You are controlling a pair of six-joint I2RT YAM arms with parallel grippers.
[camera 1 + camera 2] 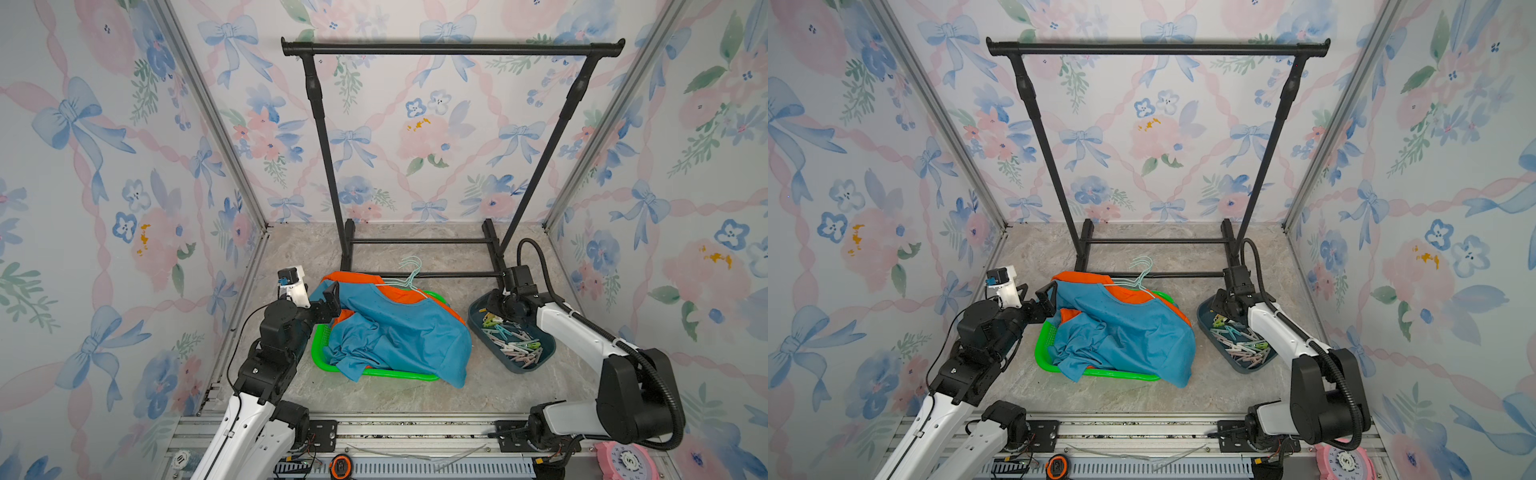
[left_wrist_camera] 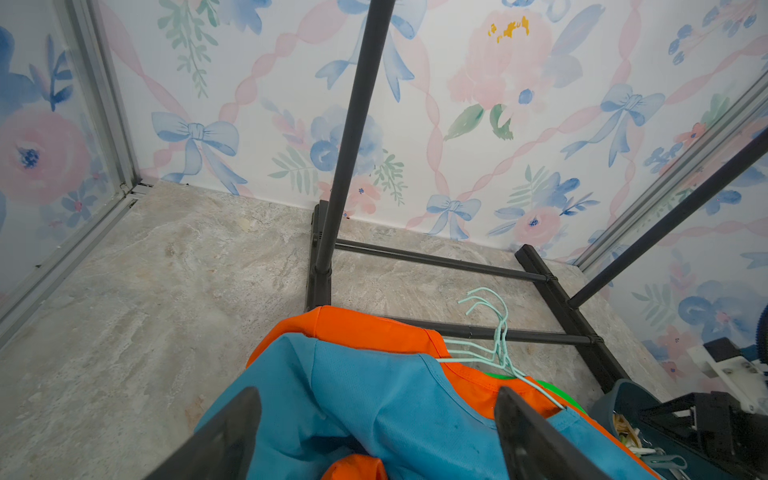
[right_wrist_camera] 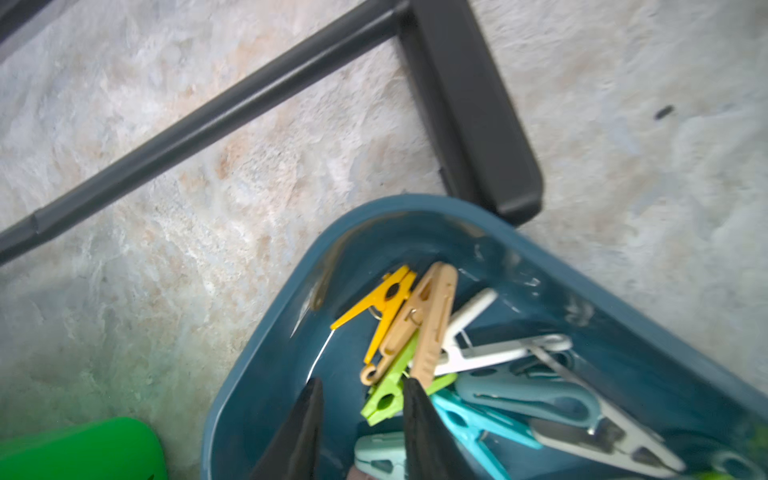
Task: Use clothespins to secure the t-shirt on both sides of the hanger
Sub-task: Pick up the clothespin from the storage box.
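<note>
A blue t-shirt lies crumpled over an orange one in a green basket. Mint wire hangers stick out of the collars toward the rack. My left gripper is open well above the blue shirt's shoulder; in the left wrist view its fingers straddle the cloth without pinching it. The clothespins are heaped in a dark teal tray. Inside that tray's far end, my right gripper has its jaws slightly apart. A green clothespin lies at its tips, ungripped.
A black clothes rack stands behind the basket, its base bars on the floor beside the tray and hangers. Flowered walls close in left, right and back. An orange tape measure and a pink dial sit at the front rail.
</note>
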